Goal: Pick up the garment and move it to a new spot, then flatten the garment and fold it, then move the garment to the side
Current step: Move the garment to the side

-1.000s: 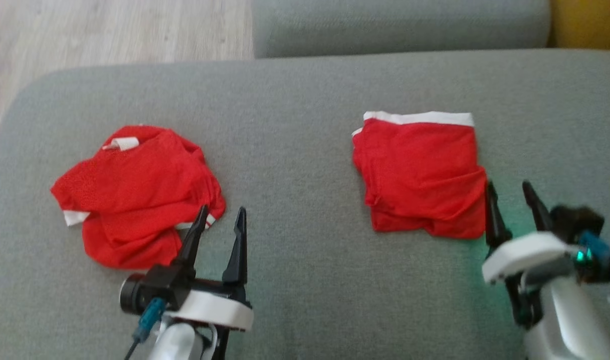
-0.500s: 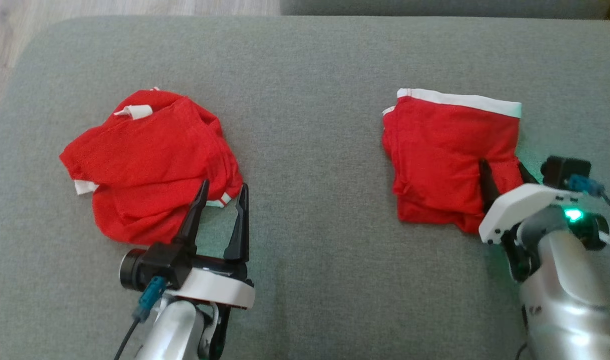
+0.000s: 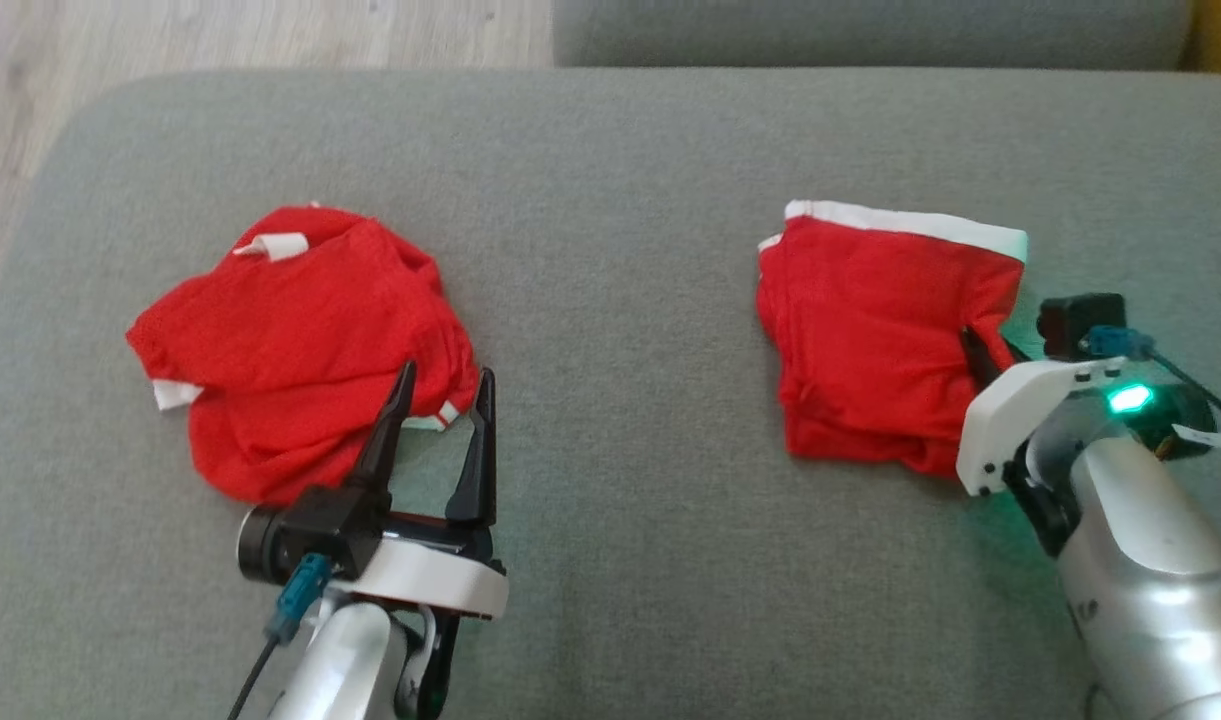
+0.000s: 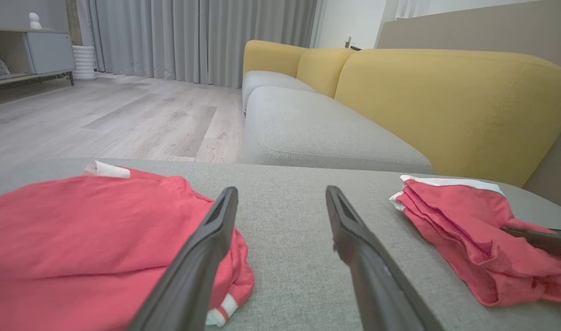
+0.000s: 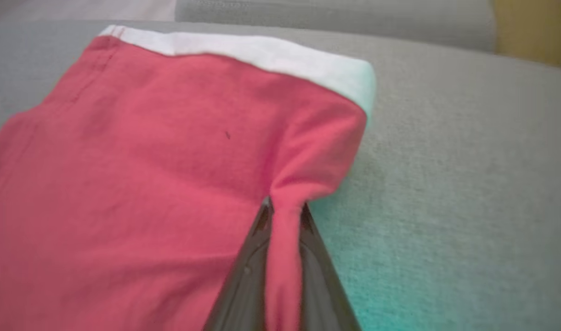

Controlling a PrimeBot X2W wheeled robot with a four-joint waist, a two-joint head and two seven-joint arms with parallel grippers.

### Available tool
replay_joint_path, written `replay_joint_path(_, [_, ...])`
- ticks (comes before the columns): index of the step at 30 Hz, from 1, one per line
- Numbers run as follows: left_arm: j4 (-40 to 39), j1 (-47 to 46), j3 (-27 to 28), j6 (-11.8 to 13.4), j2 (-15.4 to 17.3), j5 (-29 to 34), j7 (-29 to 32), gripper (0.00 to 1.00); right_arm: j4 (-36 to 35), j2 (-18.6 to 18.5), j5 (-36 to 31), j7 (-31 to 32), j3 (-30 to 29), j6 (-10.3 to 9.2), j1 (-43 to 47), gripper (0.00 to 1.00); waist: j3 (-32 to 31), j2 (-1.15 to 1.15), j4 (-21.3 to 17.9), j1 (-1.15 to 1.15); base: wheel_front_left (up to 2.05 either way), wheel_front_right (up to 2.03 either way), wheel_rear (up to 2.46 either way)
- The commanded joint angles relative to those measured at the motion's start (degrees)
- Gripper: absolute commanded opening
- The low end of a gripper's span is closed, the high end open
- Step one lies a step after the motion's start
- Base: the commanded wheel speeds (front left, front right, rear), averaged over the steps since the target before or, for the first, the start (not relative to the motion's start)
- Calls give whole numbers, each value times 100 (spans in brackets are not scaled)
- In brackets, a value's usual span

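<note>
Pinching the folded garment (image 3: 870,340) by its edge in our right claw (image 5: 285,209); left claw (image 3: 438,400) released. We are risking this thin pinch unfolding it.

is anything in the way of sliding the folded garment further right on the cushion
Nothing visible. The right gripper pinches the folded garment at its right edge, and no object lies on the cushion beyond that edge. The crumpled garment lies far to the left.

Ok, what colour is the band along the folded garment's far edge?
White: the band edges the red folded garment, clearest in the right wrist view.
</note>
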Motion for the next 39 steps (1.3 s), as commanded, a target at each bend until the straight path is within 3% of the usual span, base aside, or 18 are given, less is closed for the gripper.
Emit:
replay_joint_path(1, [-162,-102,190,36,30,-3,-29,100,-174,-176,-111,-122,315,-4,-88,0,-118,0,-88,0,0,0,0])
replay_joint_path(5, [-189,-15,189,57,30,-14,-29,100,-320,-660,-220,-156,871,-4,-59,0,-232,0,-177,0,0,0,0])
replay_joint_path(10, [-261,20,209,59,30,7,-29,100,-490,-1558,-310,-1,1372,-4,-40,0,-177,0,-231,0,0,0,0])
replay_joint_path(18, [-322,-139,211,-17,30,72,-29,100,-372,-2890,-477,223,1284,-4,-151,0,289,0,-141,0,0,0,0])
replay_joint_path(25, [-352,-280,237,-67,30,102,-29,100,-211,-3295,-849,224,678,-4,-316,0,623,0,-63,0,0,0,0])
replay_joint_path(32, [-328,-375,221,-81,30,112,-29,100,-104,-3114,-1257,220,34,-4,-360,0,697,0,-69,0,0,0,0])
replay_joint_path(33, [-327,-391,223,-80,30,113,-29,100,-99,-3068,-1313,219,-53,-4,-363,23,691,0,-78,0,0,0,0])
replay_joint_path(34, [-325,-402,228,-77,30,116,-29,100,-100,-3007,-1358,215,-151,-4,-364,100,675,0,-92,0,0,0,0])
replay_joint_path(39, [-288,-373,269,-81,30,142,-29,100,-187,-2664,-1592,174,-486,-4,-315,100,478,0,-180,0,0,0,0])
